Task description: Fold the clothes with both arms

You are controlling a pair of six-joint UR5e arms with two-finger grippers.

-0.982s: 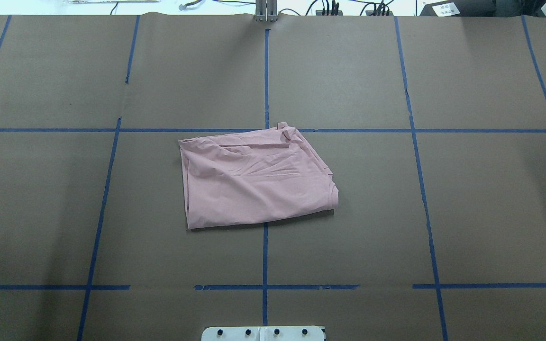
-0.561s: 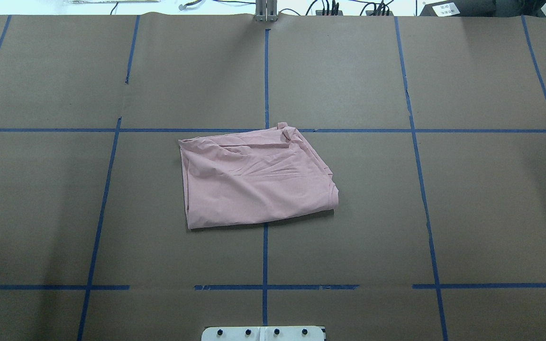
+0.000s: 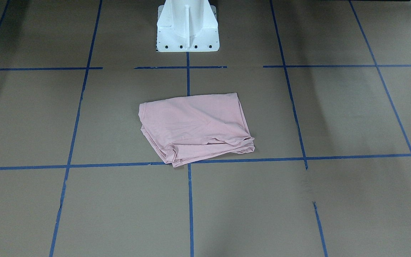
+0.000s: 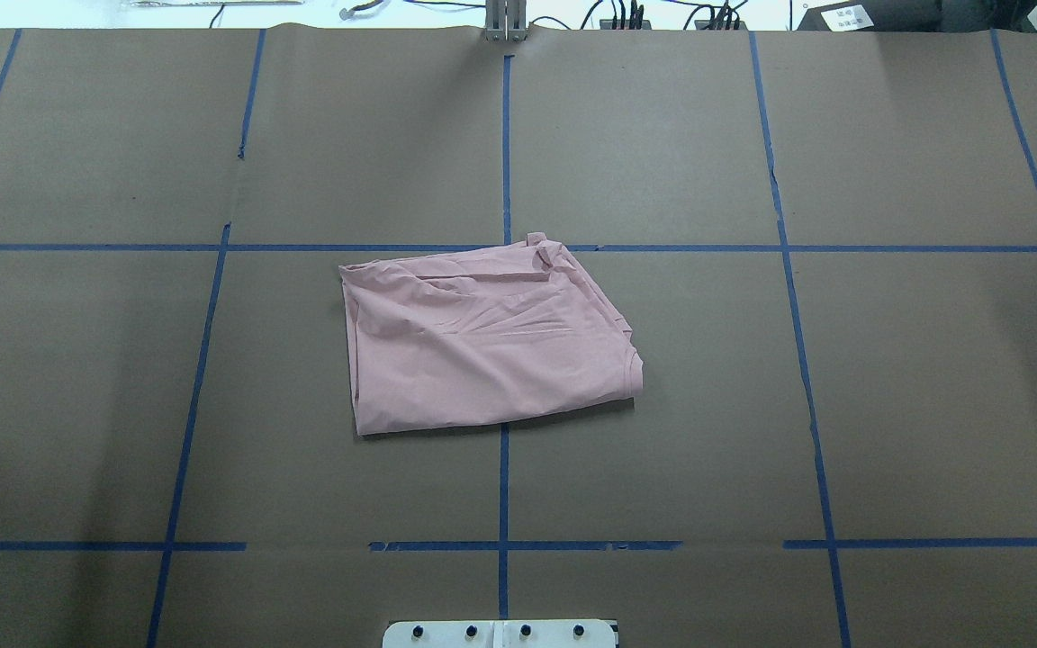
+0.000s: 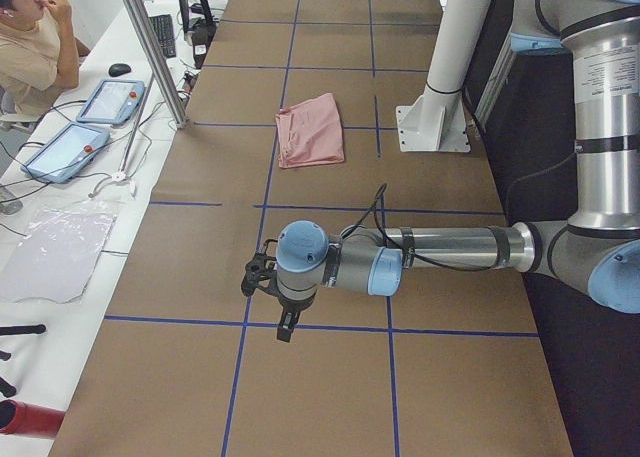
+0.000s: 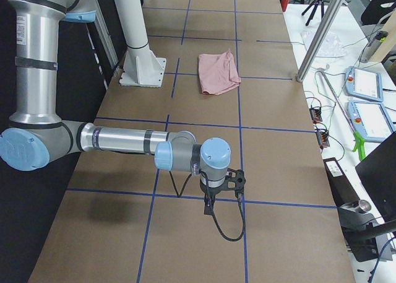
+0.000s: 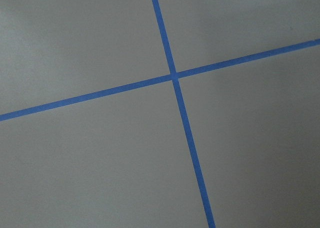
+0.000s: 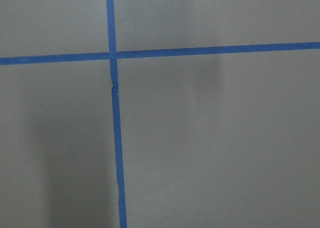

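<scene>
The writing in sight included a white label on the upright tube of the left arm, too small to read. The pink T-shirt showed no print or lettering on its upturned side. It lay folded into a rough rectangle near the middle of the brown counter, over a crossing of the blue tape lines, its layered edges turned toward the counter's far edge, away from the white pedestal at the robot's edge.

Beyond that far edge a person sat by two tablets and a keyboard.

Both arms reached out low toward the counter's ends, well apart from the shirt. The left claw hung over a tape crossing near the left end, and the right claw, on the right arm, near the right end. How far open either claw stood could not be told. The wrist cameras showed only bare counter and tape.
</scene>
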